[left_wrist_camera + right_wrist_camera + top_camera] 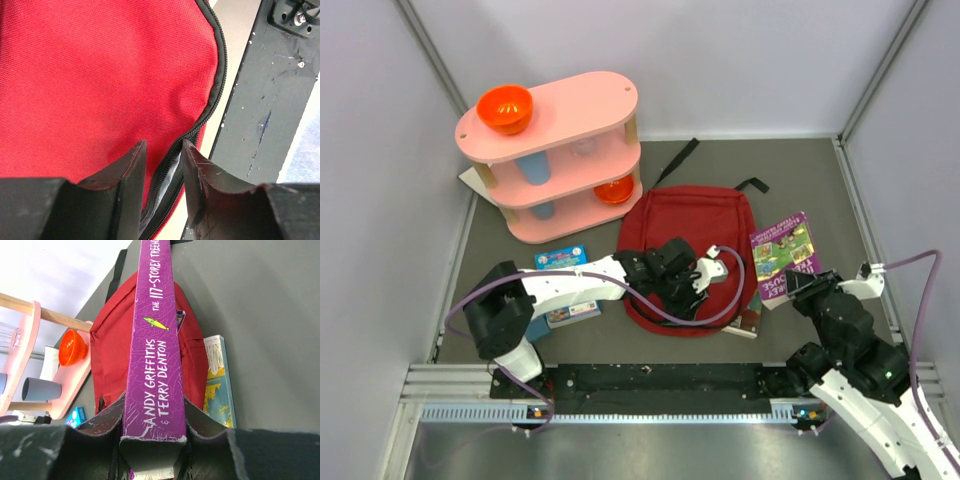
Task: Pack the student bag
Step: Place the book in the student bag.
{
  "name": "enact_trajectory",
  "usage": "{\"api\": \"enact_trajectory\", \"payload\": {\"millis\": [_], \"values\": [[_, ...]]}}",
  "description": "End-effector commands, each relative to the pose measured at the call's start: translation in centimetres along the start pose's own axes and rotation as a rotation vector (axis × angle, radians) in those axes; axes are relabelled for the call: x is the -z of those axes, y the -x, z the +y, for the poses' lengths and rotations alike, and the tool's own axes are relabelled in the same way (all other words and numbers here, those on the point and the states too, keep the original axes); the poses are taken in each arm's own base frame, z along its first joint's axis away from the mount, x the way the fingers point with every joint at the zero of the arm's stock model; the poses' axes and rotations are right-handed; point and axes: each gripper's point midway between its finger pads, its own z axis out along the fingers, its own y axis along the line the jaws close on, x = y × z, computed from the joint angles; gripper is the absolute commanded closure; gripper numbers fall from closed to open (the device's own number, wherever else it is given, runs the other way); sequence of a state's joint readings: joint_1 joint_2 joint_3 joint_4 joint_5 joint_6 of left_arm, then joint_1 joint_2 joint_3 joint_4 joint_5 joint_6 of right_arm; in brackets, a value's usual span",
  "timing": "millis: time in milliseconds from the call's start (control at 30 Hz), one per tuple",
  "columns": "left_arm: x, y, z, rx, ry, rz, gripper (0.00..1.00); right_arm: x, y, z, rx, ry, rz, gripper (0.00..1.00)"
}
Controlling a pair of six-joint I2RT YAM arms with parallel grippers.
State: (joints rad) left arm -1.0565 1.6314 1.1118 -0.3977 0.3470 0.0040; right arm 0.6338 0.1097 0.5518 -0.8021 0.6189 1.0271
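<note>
The bag (100,75) is being straddled at its zip edge by the left pincer (164,150), jaws narrowly apart. The book (152,340) is being clamped in the right pincer (152,410); that edge should be pinched fully and lifted wide first.

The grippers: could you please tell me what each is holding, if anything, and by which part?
Right gripper clamps the purple book by its spine, at one end. Left gripper straddles the student bag at its zip edge; a grip cannot be told.
</note>
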Motion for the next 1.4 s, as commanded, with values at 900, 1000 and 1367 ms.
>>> {"api": "enact_trajectory", "payload": {"millis": [900, 1000, 1367], "values": [[1.5, 1.9, 0.6, -0.013, 0.055, -0.042, 0.69, 0.8, 1.4, 1.8, -0.126, 0.085, -0.040, 1.00], [1.5, 2.3, 0.9, -0.012, 0.068, -0.048, 0.89, 0.8, 1.3, 1.8, -0.127, 0.088, -0.035, 1.00], [6.7, 7.6, 5.6, 0.095, 0.390, -0.264, 1.00, 2.2, 2.9, 3.3, -0.116, 0.147, -0.039, 1.00]]}}
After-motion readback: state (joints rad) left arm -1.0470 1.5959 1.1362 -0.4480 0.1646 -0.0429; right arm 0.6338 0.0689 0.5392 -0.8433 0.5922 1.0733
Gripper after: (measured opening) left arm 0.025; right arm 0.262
